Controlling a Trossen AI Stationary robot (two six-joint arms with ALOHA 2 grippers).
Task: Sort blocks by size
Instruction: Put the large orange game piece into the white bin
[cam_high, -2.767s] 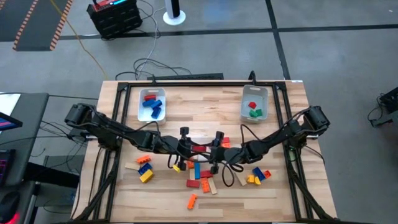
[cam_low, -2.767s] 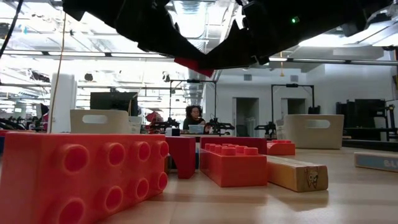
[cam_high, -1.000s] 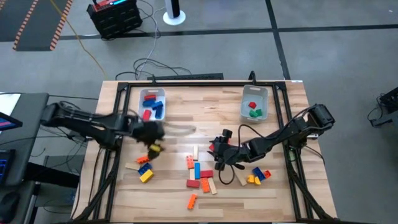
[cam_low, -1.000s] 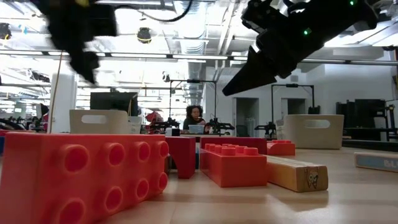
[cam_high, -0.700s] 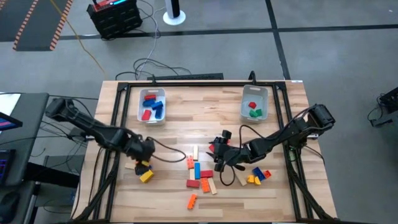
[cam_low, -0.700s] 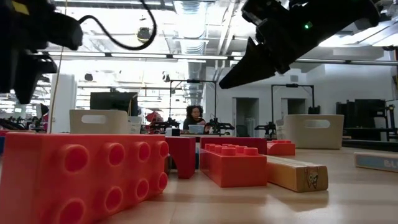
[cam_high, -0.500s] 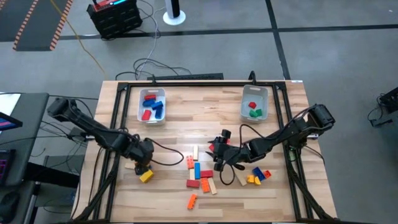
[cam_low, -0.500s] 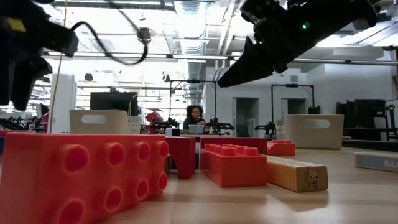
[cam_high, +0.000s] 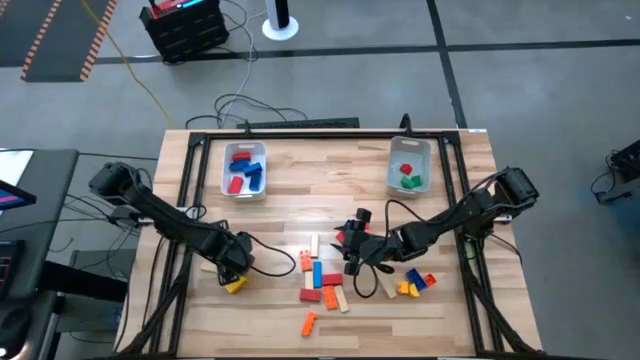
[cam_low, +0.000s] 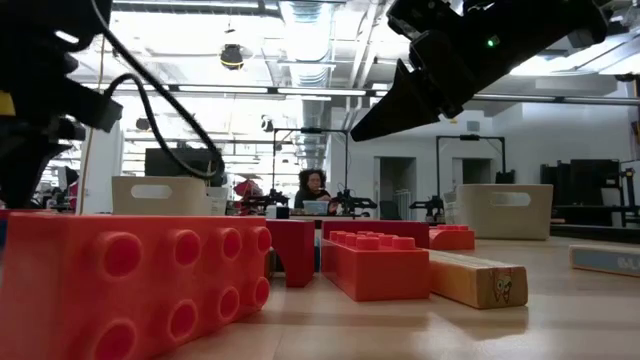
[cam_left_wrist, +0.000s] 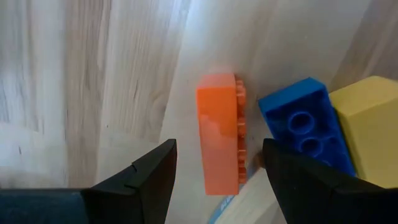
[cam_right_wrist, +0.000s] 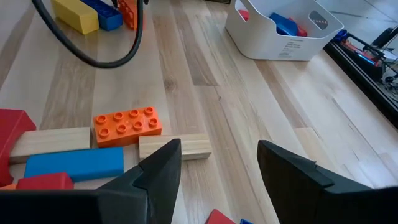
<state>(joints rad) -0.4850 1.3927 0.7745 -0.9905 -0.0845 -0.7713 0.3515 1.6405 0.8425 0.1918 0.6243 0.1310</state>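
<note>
The blocks (cam_high: 322, 282) lie scattered low in the middle of the bench (cam_high: 330, 175), none with writing I can read. Only the left wrist view shows the orange brick (cam_left_wrist: 219, 133) on its side between the left tool's (cam_left_wrist: 216, 177) part-open, empty fingers. That tool has swung down to the lower-left cluster, while the right tool (cam_right_wrist: 219, 167) still gapes empty above mid-bench.
</note>
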